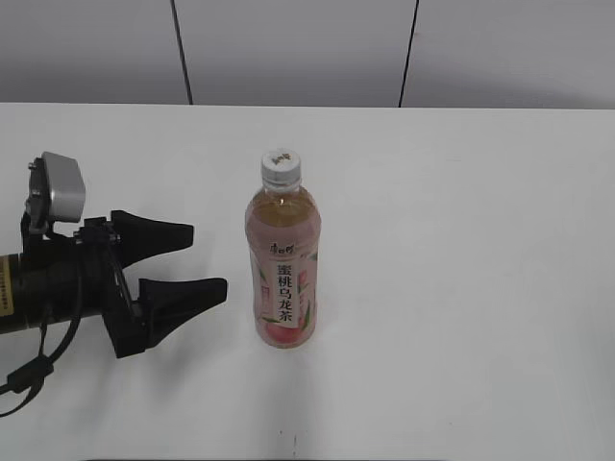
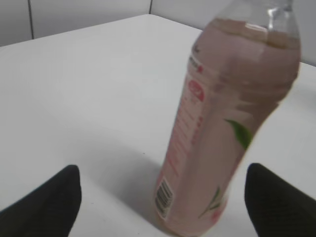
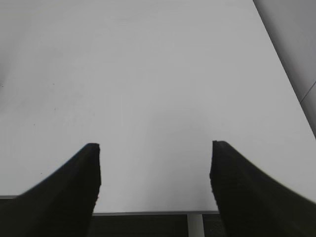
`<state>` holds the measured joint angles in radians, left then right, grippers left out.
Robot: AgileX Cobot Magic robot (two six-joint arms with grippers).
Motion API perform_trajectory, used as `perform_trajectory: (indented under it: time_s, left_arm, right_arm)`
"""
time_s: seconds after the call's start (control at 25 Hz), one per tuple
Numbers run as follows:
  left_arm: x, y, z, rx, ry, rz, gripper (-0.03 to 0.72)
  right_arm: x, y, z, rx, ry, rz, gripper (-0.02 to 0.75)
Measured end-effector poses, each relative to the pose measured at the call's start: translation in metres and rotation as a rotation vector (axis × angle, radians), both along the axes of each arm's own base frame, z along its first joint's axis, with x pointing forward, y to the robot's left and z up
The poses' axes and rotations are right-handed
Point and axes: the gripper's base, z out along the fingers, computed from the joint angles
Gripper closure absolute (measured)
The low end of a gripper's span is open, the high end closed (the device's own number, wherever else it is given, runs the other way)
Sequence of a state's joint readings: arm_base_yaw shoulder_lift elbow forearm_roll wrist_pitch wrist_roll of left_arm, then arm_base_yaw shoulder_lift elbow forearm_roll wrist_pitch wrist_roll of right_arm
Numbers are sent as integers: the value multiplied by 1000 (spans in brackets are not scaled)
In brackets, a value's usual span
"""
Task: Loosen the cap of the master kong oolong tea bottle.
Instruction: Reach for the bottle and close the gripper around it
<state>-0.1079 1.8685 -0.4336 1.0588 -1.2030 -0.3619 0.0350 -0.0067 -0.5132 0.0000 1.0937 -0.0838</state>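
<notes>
The master kong oolong tea bottle (image 1: pixel 282 279) stands upright in the middle of the white table, pink peach label facing the exterior camera. Its white cap (image 1: pixel 282 166) is on the neck. My left gripper (image 1: pixel 209 259) is open and empty, a short way left of the bottle at label height, fingers pointing at it. In the left wrist view the bottle (image 2: pixel 222 128) stands ahead of and between the open jaws (image 2: pixel 163 185), apart from both; the cap is cut off at the top. My right gripper (image 3: pixel 155 148) is open over bare table and is out of the exterior view.
The white table (image 1: pixel 461 240) reaches back to a grey panelled wall (image 1: pixel 288 48). The table's near edge (image 3: pixel 148 213) shows below the right gripper's fingers in the right wrist view.
</notes>
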Motion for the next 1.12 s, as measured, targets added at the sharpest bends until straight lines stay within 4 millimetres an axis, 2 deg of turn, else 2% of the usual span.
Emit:
perform_trajectory:
  time_s: [0.16, 0.44, 0.64, 1.12]
  left_arm:
    - [-5, -5, -1, 1, 16, -51, 83]
    - [-12, -29, 1, -17, 18, -94, 84]
    - [-5, -35, 4, -40, -5, -14, 93]
    - [9, -70, 21, -79, -115, -115, 97]
  right_arm:
    - [0, 0, 0, 0, 0, 0, 214]
    - [0, 0, 0, 0, 0, 0, 214]
    - [0, 0, 0, 0, 0, 0, 214]
    - [0, 0, 0, 0, 0, 0, 214]
